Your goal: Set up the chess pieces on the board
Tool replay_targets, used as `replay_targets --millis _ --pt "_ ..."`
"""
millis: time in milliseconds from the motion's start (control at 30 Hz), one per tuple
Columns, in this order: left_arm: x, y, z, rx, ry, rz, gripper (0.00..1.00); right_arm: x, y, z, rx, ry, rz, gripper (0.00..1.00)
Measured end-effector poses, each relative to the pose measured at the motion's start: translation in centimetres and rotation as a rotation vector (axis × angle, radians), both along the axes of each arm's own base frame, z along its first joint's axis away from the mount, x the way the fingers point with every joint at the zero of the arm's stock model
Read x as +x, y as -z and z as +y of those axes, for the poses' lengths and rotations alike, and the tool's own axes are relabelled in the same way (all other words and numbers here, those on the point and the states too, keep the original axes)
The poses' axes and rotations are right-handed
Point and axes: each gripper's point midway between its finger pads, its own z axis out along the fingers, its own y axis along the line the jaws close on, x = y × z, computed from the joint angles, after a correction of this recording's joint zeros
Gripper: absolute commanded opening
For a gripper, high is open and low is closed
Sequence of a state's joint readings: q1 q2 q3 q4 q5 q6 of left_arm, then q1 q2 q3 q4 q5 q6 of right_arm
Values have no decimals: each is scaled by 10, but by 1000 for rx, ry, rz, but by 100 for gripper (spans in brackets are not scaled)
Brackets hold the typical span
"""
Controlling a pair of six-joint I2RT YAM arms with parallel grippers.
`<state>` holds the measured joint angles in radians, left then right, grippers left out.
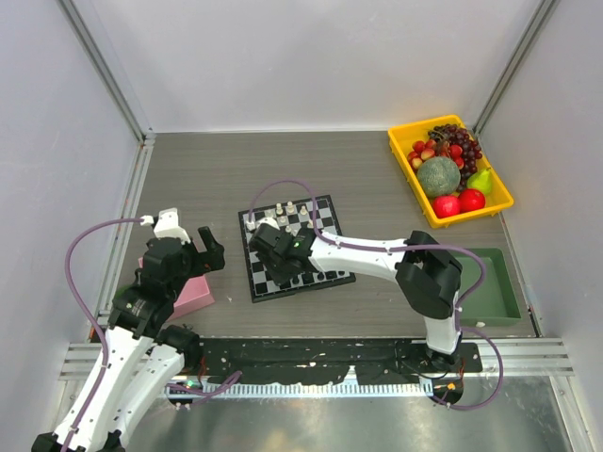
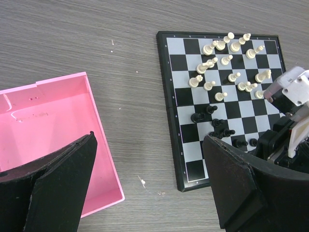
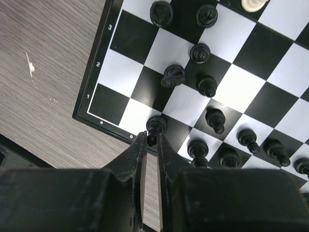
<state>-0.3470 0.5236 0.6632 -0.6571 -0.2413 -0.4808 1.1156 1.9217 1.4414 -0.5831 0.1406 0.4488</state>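
At the left edge of the table the left gripper hung with its pincer spread wide and nothing in it, above the shallow pink plastic box, which looked empty where it showed. Just right of the box, near the table's middle, lay the small black-and-white checkered chessboard. The tiny cream-white chess pieces stood in two loose, uneven ranks along its far edge; the tiny black chess pieces were strewn over the near half, not yet in rows. The right gripper was down at the board's near left corner, its pincer drawn to a narrow slit on one small black piece at its tips.

It seemed to be sorting the black side: that piece was gripped, and the next move would call for a straight lift and a gentle set-down on its home square without knocking its close neighbours.
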Motion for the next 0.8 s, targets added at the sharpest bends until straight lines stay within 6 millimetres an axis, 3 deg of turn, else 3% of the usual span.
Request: replay_targets --millis 800 --pt "0 0 -1 -4 5 0 99 -4 1 -10 -14 9 -11 13"
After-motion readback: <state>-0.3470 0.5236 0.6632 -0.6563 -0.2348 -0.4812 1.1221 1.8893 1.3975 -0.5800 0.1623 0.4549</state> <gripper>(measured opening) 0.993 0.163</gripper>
